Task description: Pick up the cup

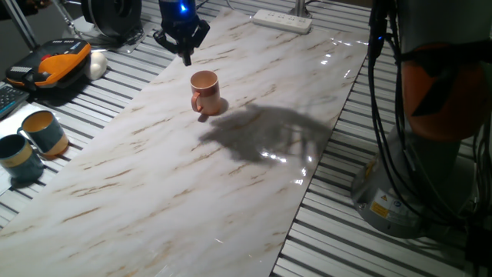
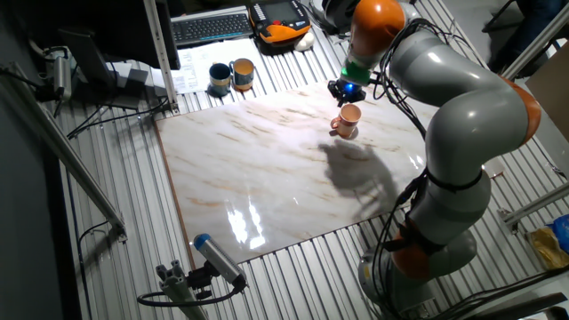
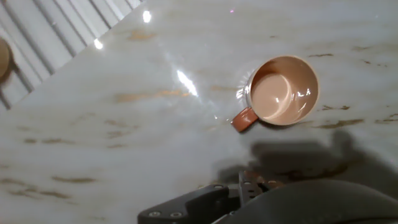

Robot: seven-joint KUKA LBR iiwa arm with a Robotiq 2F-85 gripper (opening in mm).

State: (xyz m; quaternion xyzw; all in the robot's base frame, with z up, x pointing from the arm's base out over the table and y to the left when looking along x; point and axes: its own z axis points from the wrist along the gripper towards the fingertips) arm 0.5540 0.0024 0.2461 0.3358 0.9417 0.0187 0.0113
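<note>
In one fixed view, the salmon-orange cup (image 1: pixel 205 92) stands upright on the marble-patterned tabletop (image 1: pixel 192 177), toward its far end, handle turned to the near side. The gripper (image 1: pixel 184 51) hangs above and just behind the cup, apart from it; I cannot tell how its fingers stand. Two teal-blue mugs (image 1: pixel 32 144) sit side by side off the board at the left edge, and a white power strip (image 1: pixel 282 20) lies at the far end.

In the other fixed view, the cup (image 2: pixel 347 120) sits near the board's far right corner, with the gripper (image 2: pixel 348 91) directly above it, carrying nothing.

In the hand view, the cup (image 3: pixel 281 92) appears from above, empty, its pale inside showing and its small handle pointing lower left. Only dark gripper hardware shows at the bottom edge.
</note>
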